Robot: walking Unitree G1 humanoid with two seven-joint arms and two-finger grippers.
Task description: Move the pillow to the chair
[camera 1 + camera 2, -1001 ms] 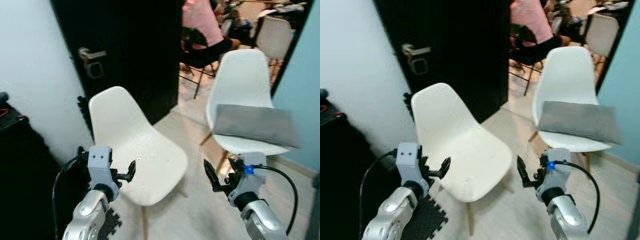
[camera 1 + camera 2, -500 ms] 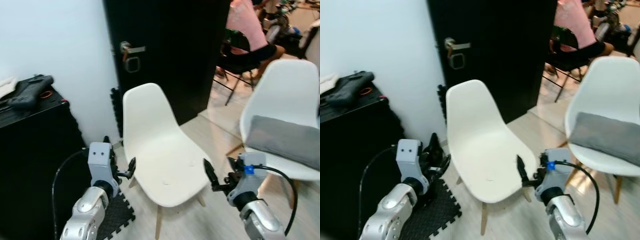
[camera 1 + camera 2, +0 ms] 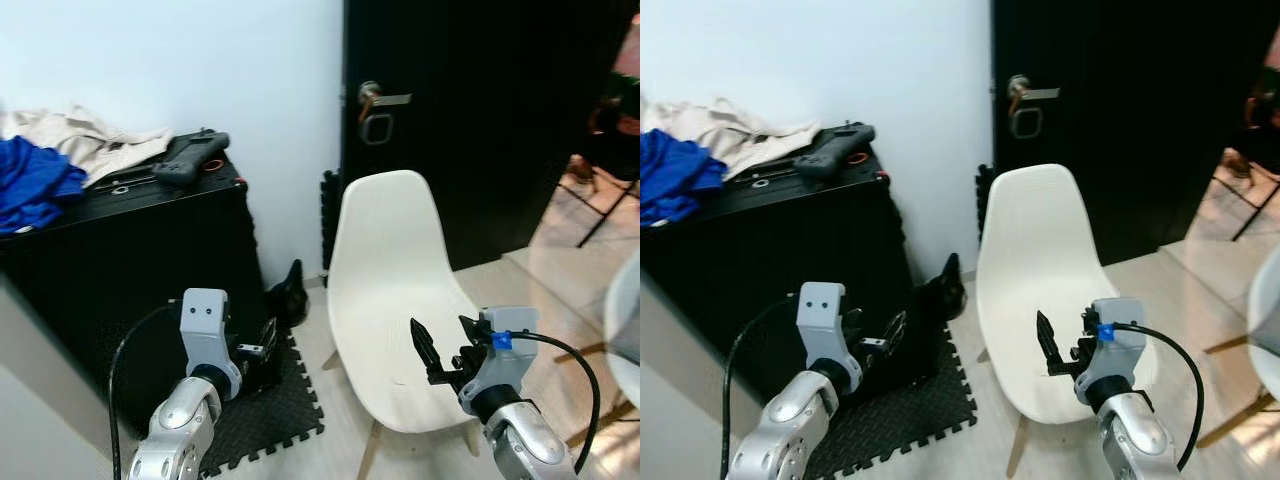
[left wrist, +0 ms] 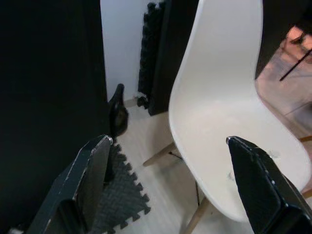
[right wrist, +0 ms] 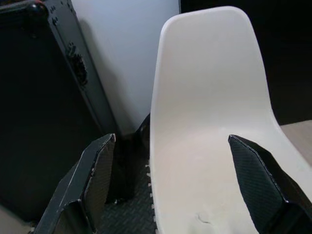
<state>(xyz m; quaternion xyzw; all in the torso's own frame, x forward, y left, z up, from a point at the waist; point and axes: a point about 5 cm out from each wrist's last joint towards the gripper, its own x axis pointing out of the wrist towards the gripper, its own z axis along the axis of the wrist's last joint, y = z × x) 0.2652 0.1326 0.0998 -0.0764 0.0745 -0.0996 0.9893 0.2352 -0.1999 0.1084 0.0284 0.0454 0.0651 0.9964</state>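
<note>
Now the camera has swung to the robot's left. A second ago two white chairs were in front of it, and the grey pillow lay on the seat of the one on the right. That chair has slid almost out of the picture, so only a thin white edge of it [image 3: 628, 330] peeks in at the right side. Only a small grey edge of the pillow can be seen now. I think it is still on that chair, off to the robot's right.

The empty white plastic chair with wooden legs [image 3: 395, 300] now sits in the middle, close in front of the robot. Its seat is bare. Behind it is a tall black door with a silver handle [image 3: 385, 98].

A big black box [image 3: 130, 270] has come into view on the left. On top of it lie a blue cloth [image 3: 35, 185], a pale cloth [image 3: 90, 135] and a dark handheld tool [image 3: 190, 158]. A black foam floor mat [image 3: 265, 415] lies at its foot.

The left gripper [image 4: 168, 183] is held up low in front, fingers spread wide, holding nothing. The right gripper [image 5: 170, 183] is the same, wide open and empty, facing the empty chair.

The robot has turned away from the pillow, so it must turn back before it can grab it.
</note>
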